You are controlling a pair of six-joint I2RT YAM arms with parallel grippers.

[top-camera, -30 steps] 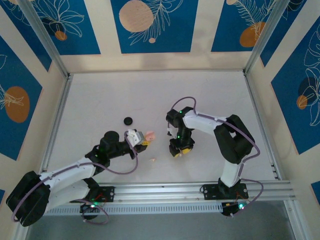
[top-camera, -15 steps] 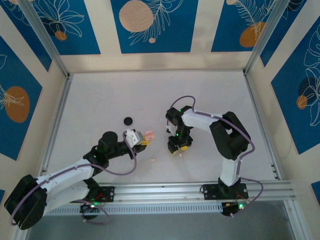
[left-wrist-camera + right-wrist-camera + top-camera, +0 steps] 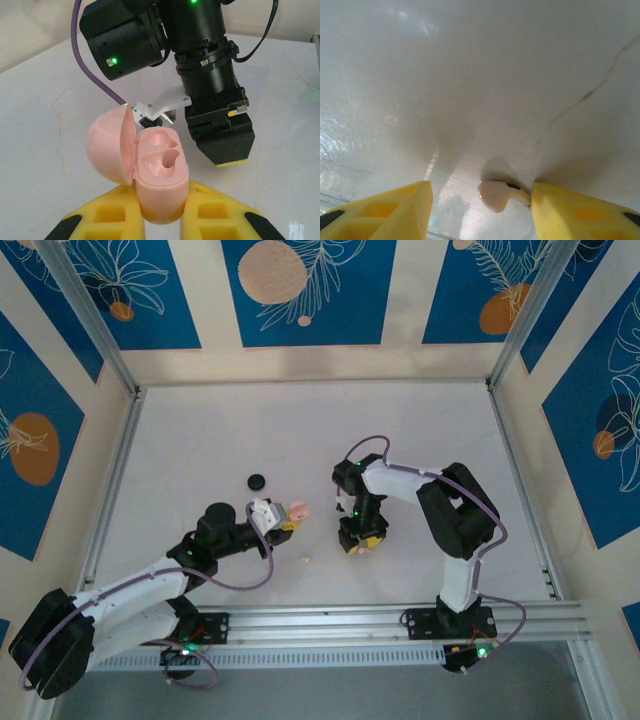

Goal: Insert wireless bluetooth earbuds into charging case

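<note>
Left gripper (image 3: 161, 220): jaws clamp pink case (image 3: 159, 170), lid open, empty wells presented upward. Near case, right gripper (image 3: 479, 205): jaws spread, straddling pink earbud (image 3: 493, 195) lying on bench (image 3: 470, 75), likely for pickup.

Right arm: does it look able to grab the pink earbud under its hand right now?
Probably yes: the pink earbud lies on bare table between the open fingers of the right hand, close against one finger, with nothing covering it.
</note>
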